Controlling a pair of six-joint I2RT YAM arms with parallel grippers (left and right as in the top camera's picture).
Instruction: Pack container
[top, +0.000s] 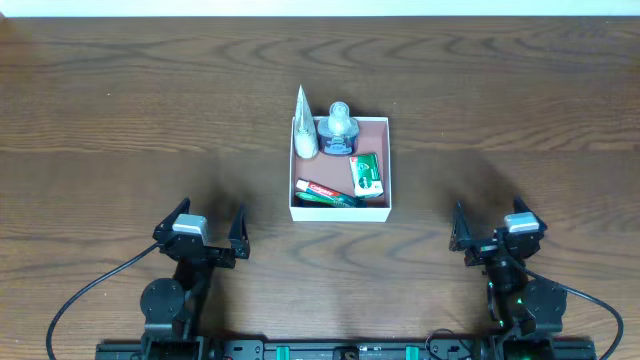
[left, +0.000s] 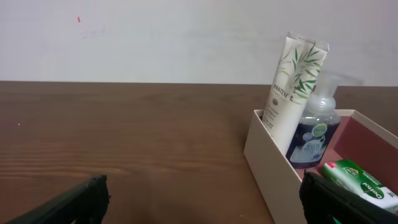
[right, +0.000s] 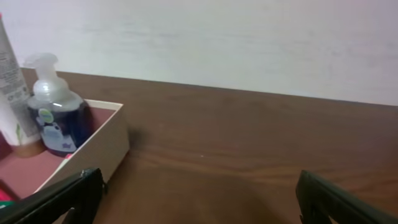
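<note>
The container (top: 385, 170), a shallow white-walled box with a pinkish floor, sits mid-table. Inside it stand a white Pantene tube (top: 303, 125) and a clear pump bottle of dark blue liquid (top: 339, 128). A green box (top: 366, 174) and a red-and-green toothpaste tube (top: 328, 193) lie flat in front of them. My left gripper (top: 211, 232) rests open near the front edge, left of the container. My right gripper (top: 490, 230) rests open at the front right. Nothing lies between either pair of fingers. In the left wrist view the container (left: 267, 162) is at right; in the right wrist view the container (right: 106, 140) is at left.
Dark wood-grain table (top: 130, 120) spreads all round the container. A pale wall (left: 155, 37) closes off the far edge. Black cables (top: 85, 300) trail from the arm bases at the front.
</note>
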